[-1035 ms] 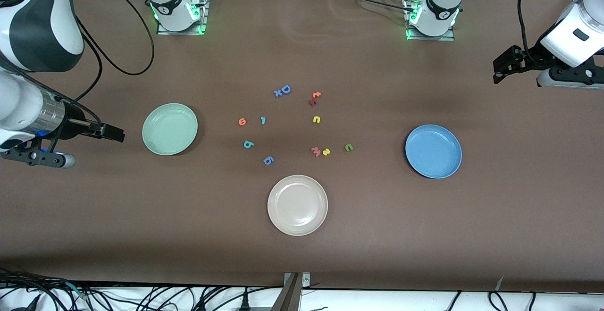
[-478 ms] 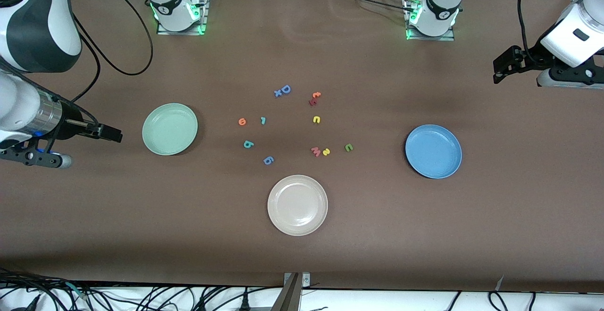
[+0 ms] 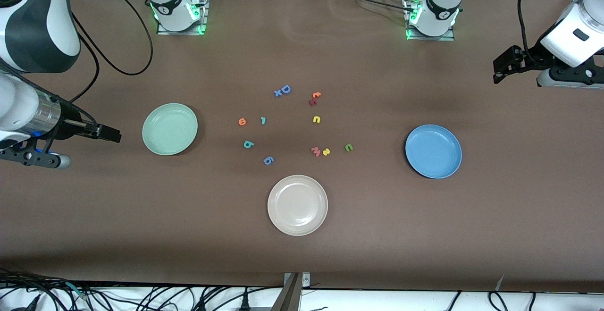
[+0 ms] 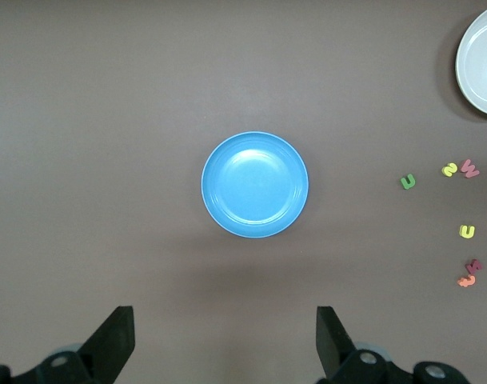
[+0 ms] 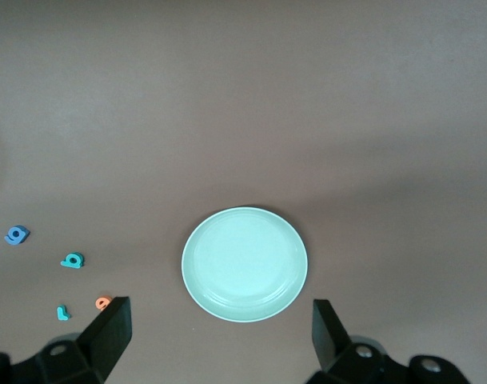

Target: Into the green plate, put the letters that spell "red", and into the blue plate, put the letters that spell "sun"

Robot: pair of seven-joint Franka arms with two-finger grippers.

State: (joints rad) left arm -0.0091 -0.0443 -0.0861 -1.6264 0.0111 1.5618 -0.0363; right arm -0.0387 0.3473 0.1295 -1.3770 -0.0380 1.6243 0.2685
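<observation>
Compared with one second ago, the right gripper [image 3: 111,134] has drawn back a little from the green plate [image 3: 170,129], toward the right arm's end of the table. It hangs over bare table just beside that plate. Its fingers [image 5: 107,332] stand wide apart and hold nothing. The left gripper [image 3: 502,68] has not moved; the left arm waits high over the table at its own end, and its fingers [image 4: 115,340] are also spread wide and empty. No letter and no plate has changed place.

The cream-white plate [image 3: 297,205] serves here as the landmark. It is round, shallow and smooth, with a slight shine. The green plate, pale mint and of the same shape, lies farther from the front camera than it, toward the right arm's end. The blue plate [image 3: 433,151], mid-blue and glossy, lies farther too, toward the left arm's end. Both are empty.

All small letters look like matte foam and lie flat on the brown table [image 3: 424,235], farther from the camera than the cream-white plate. On the green plate's side are the orange rounded "e" [image 3: 242,121], the teal hooked "r" [image 3: 263,120], the teal "d" [image 3: 248,144] and a blue "g" [image 3: 268,160]. On the blue plate's side are the yellow curly "s" [image 3: 326,152] close beside a pink "w" [image 3: 315,151], the green arch [image 3: 348,147] and the yellow arch [image 3: 316,120]. Farthest are a red-orange pair [image 3: 314,98] and a blue "D" [image 3: 283,90].
</observation>
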